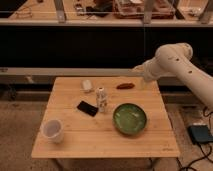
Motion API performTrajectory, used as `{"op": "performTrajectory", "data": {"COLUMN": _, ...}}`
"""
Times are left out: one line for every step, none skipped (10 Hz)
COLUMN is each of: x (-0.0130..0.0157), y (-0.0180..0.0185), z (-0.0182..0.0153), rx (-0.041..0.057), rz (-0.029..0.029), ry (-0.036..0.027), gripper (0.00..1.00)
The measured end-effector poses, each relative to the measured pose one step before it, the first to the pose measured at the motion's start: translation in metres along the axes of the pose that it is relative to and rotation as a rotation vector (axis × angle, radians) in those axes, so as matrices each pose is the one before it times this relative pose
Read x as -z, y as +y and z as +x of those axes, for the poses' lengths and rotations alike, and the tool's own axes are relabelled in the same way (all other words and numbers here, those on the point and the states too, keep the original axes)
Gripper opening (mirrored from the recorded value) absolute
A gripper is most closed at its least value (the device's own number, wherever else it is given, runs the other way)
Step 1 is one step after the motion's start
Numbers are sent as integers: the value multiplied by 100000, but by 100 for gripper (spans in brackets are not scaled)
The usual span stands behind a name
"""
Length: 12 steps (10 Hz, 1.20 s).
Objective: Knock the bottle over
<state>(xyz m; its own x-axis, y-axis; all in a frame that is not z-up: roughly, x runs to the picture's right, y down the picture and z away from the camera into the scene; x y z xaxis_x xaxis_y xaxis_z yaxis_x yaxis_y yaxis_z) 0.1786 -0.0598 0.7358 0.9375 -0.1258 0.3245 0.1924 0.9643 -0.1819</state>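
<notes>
The bottle (101, 98) is small, slim and whitish with a white cap. It stands upright near the middle of the wooden table (70, 150), just left of the green bowl (129, 118). My gripper (141, 74) is at the end of the white arm (172, 59), above the table's far right corner near a reddish-brown object (124, 86). It is well to the right of the bottle and behind it, not touching it.
A black phone (88, 108) lies just left of the bottle. A small white rounded object (87, 85) sits behind it. A translucent white cup (52, 130) stands at the front left. A dark counter runs behind the table. A blue box (201, 134) lies on the floor at right.
</notes>
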Motion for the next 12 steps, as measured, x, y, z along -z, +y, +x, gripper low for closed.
{"op": "performTrajectory", "data": {"x": -33, "y": -122, "z": -53, "rx": 284, "rz": 263, "ry": -236, "gripper": 65}}
{"op": "performTrajectory", "data": {"x": 136, "y": 113, "z": 34, "rx": 0, "rz": 45, "ry": 122, "gripper": 65}}
{"op": "performTrajectory", "data": {"x": -537, "y": 63, "z": -480, "rx": 3613, "rz": 1133, "ry": 312, "gripper": 62}}
{"op": "performTrajectory", "data": {"x": -885, "y": -116, "z": -709, "rx": 3612, "rz": 778, "ry": -544, "gripper": 57}}
{"op": "performTrajectory", "data": {"x": -1514, "y": -356, "z": -1072, "rx": 5032, "rz": 1429, "ry": -1245, "gripper": 47}}
{"op": "performTrajectory", "data": {"x": -2055, "y": -485, "z": -1198, "rx": 5440, "rz": 1856, "ry": -1739, "gripper": 35}}
{"op": "performTrajectory", "data": {"x": -1768, "y": -500, "z": -902, "rx": 4261, "rz": 1474, "ry": -1028, "gripper": 25}}
{"op": "performTrajectory", "data": {"x": -1350, "y": -235, "z": -517, "rx": 2696, "rz": 747, "ry": -624, "gripper": 17}}
{"op": "performTrajectory", "data": {"x": -1712, "y": -107, "z": -175, "rx": 3036, "rz": 441, "ry": 220, "gripper": 6}}
{"op": "performTrajectory", "data": {"x": -1151, "y": 88, "z": 36, "rx": 1355, "rz": -28, "ry": 191, "gripper": 1}}
{"op": "performTrajectory", "data": {"x": -1347, "y": -28, "z": -151, "rx": 650, "rz": 185, "ry": -663, "gripper": 0}}
{"op": "performTrajectory", "data": {"x": -1604, "y": -76, "z": -386, "rx": 350, "rz": 361, "ry": -1313, "gripper": 0}}
